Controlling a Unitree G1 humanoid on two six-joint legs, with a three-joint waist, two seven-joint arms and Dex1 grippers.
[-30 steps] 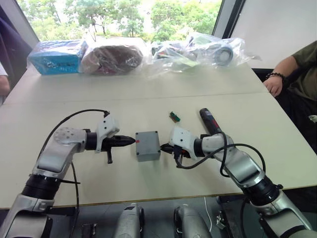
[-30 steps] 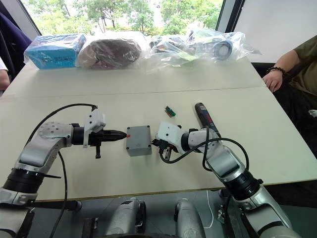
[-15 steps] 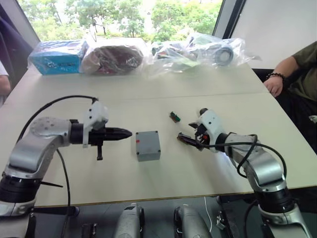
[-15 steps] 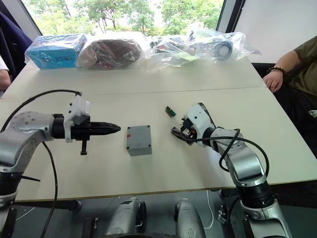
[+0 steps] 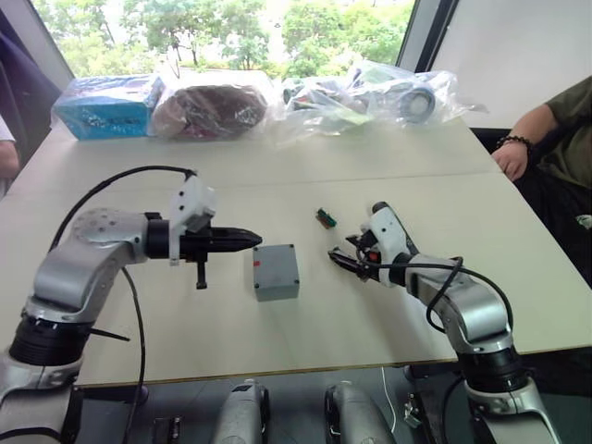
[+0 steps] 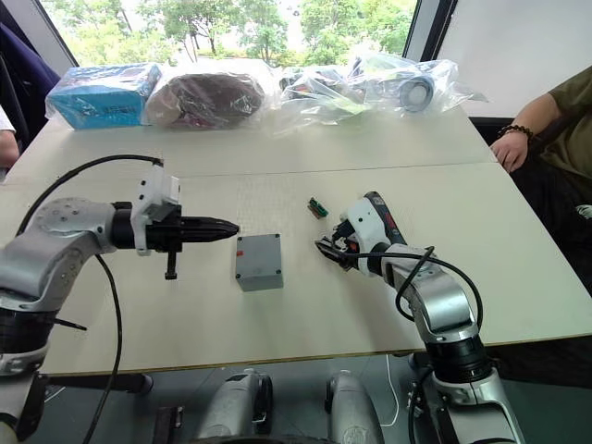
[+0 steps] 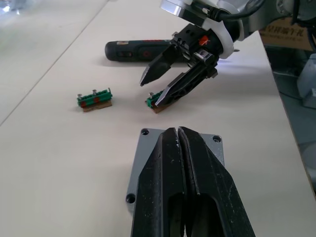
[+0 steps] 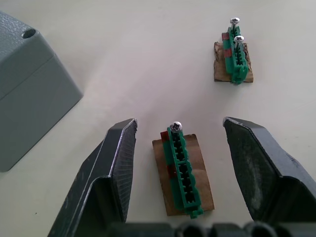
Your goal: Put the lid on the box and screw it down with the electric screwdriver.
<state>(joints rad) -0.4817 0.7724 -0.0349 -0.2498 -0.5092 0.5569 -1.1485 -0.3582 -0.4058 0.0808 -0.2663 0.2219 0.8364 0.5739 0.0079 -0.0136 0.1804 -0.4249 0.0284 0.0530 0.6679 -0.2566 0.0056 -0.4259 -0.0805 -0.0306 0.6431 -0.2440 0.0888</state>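
Note:
The grey box stands mid-table with the lid lying on top, a tiny red mark near its left edge. My left gripper hovers shut just left of and above the lid, its black fingers pressed together. My right gripper is open to the right of the box. It straddles a small green-gold piece carrying a screw, without touching it. The electric screwdriver lies on the table behind my right gripper, partly hidden by that arm in the eye views.
A second green-gold piece with screws lies farther back. A blue packet and several plastic bags line the table's far edge. One person's arm rests at the right edge, and another person's arm is at the left.
My right gripper has left the box's right side, moved right to the green-gold piece and opened. My left gripper has lifted off the box's left edge and stays shut.

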